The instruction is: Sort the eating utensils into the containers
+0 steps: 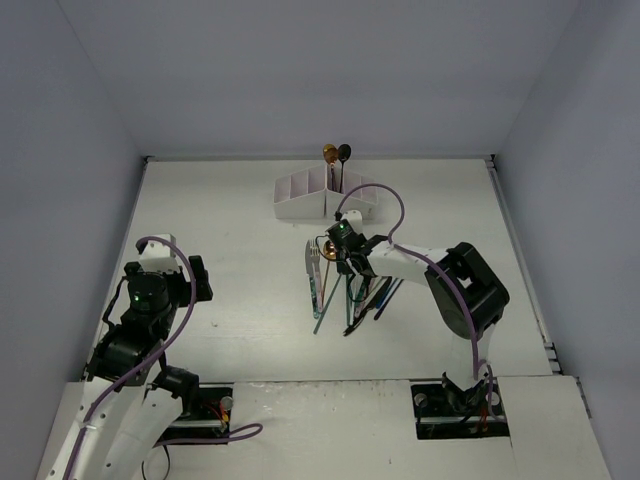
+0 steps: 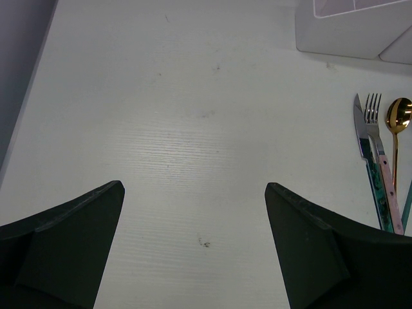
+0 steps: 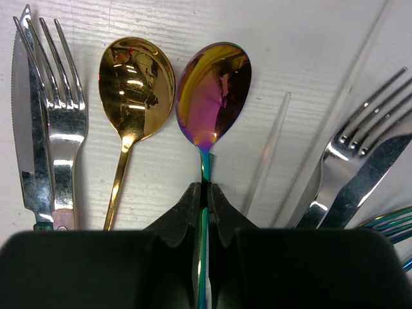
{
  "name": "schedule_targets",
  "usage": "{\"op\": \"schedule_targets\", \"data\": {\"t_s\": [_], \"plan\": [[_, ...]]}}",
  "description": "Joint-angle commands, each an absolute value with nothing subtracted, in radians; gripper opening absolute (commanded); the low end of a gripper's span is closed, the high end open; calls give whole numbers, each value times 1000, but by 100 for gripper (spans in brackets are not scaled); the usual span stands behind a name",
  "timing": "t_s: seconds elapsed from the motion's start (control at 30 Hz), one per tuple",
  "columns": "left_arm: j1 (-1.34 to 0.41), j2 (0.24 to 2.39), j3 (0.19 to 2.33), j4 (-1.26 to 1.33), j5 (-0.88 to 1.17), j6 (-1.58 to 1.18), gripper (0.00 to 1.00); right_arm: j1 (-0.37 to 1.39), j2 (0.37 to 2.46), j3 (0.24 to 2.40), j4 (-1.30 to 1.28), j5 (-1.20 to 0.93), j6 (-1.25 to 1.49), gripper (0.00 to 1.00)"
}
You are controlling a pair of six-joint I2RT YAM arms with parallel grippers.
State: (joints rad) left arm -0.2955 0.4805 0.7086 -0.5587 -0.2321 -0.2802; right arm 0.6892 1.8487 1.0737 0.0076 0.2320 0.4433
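Observation:
The white organiser (image 1: 325,198) stands at the back, with a copper spoon (image 1: 328,153) and a black spoon (image 1: 344,152) upright in it. The other utensils (image 1: 350,292) lie in a bunch on the table in front of it. My right gripper (image 1: 336,250) is down over them. In the right wrist view it (image 3: 206,188) is shut on the thin handle of an iridescent rainbow spoon (image 3: 214,90). Beside that spoon lie a gold spoon (image 3: 135,84), a silver fork (image 3: 61,109) and a knife (image 3: 27,129). My left gripper (image 2: 193,187) is open and empty over bare table.
One more silver fork, another knife and a pale thin chopstick (image 3: 270,145) lie right of the held spoon. The left wrist view shows the knife (image 2: 365,138), fork (image 2: 380,151), gold spoon (image 2: 399,116) and organiser corner (image 2: 351,29). Grey walls surround the table.

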Motion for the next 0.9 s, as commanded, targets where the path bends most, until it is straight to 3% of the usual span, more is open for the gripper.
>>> {"op": "schedule_targets", "data": {"t_s": [0.0,0.87], "plan": [[-299,494,719,-492,-227,-268,90,683,1797,1075,20,238,431,0],[-299,497,718,-491,-224,-267,90,642,1790,1209,18,207,359,0]]}}
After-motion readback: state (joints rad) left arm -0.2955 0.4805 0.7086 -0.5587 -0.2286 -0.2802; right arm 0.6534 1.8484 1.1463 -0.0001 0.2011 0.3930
